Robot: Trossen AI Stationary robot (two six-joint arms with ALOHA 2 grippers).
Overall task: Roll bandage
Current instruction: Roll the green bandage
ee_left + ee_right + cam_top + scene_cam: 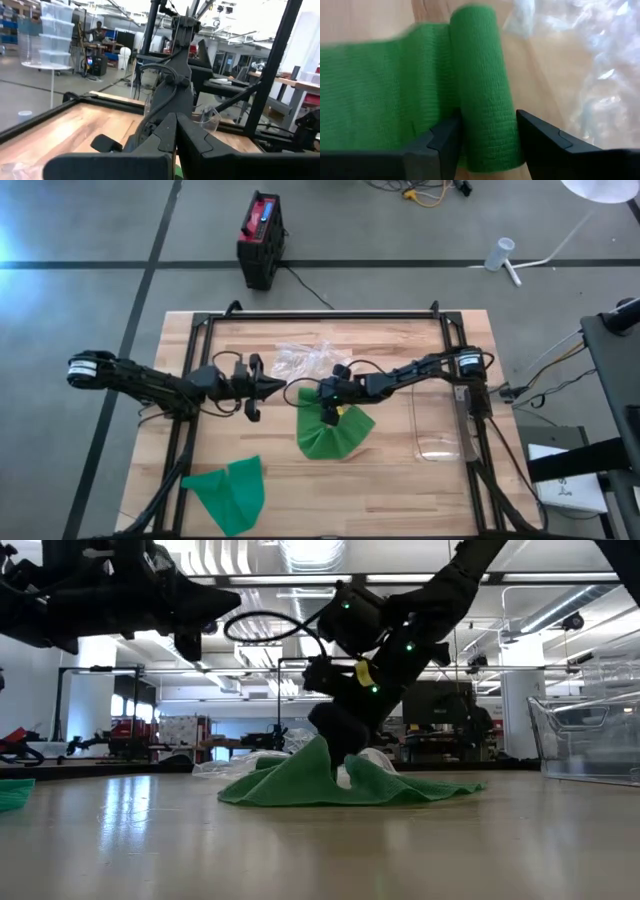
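Observation:
A green bandage (335, 435) lies crumpled at the table's middle, one end rolled into a short roll (482, 75). My right gripper (328, 413) stands over it, pointing down, closing on that roll. In the low view the cloth (300, 780) tents up toward the gripper and its edges rest on the table. My left gripper (280, 388) hovers above the table just left of it, shut and empty, pointing toward the right arm. A second green bandage (230, 492) lies spread flat at the near left. My right gripper is closing on the rolled end of the bandage (490, 130) with its two fingers (445, 145), which lie on the roll's two sides. The fingers come from above, pointing down. The unrolled strip (380, 85) trails off to one side, and the cloth's edges rest on the table.
A crumpled clear plastic bag (300, 360) lies just beyond the bandage toward the far edge. A clear plastic container (440, 425) stands at the right. A black frame (320, 315) runs around the work area.

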